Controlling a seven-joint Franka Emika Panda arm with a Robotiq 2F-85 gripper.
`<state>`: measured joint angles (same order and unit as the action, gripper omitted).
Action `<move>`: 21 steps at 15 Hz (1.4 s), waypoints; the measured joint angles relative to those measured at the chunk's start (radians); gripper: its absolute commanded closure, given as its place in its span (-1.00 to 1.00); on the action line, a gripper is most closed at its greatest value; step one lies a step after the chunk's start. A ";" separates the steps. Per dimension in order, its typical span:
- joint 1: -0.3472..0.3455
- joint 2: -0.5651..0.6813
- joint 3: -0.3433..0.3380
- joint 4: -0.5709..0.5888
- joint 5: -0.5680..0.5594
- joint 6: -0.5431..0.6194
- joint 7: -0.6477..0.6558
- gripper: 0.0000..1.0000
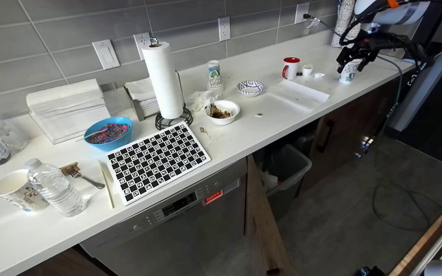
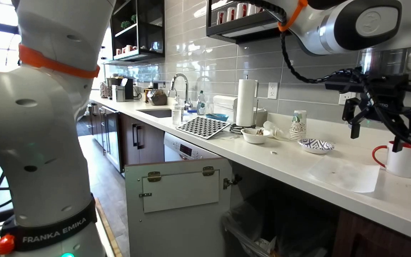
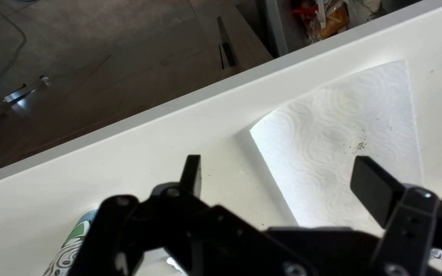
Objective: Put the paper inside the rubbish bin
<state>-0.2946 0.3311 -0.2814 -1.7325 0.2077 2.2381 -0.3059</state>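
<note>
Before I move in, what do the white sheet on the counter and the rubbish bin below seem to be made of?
The white sheet looks like thin, matte paper, likely paper towel, given its embossed swirls in the wrist view. The rubbish bin is probably smooth grey plastic, judging by its moulded-looking rim; its liner seems thin, translucent film, from the wrinkles.

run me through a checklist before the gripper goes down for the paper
1. Gripper open: ok, jaws wide apart, nothing held.
2. Paper on the counter: ok, one edge lifted.
3. Paper clean: not ok, dark specks lie on it.
4. Patterned cup clear of gripper: cannot tell, they overlap in an exterior view.
5. Cabinet door open at the rubbish bin: ok.
6. Room in the bin: cannot tell, waste shows but its depth is hidden.
</note>
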 measured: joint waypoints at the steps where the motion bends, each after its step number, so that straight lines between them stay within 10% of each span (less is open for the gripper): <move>1: -0.004 0.001 0.006 0.002 -0.001 0.003 0.017 -1.00; 11: -0.009 0.202 0.023 0.195 -0.003 0.054 0.384 -1.00; 21: -0.014 0.344 0.063 0.312 -0.003 0.054 0.451 -1.00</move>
<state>-0.3091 0.6746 -0.2182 -1.4209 0.2042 2.2920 0.1450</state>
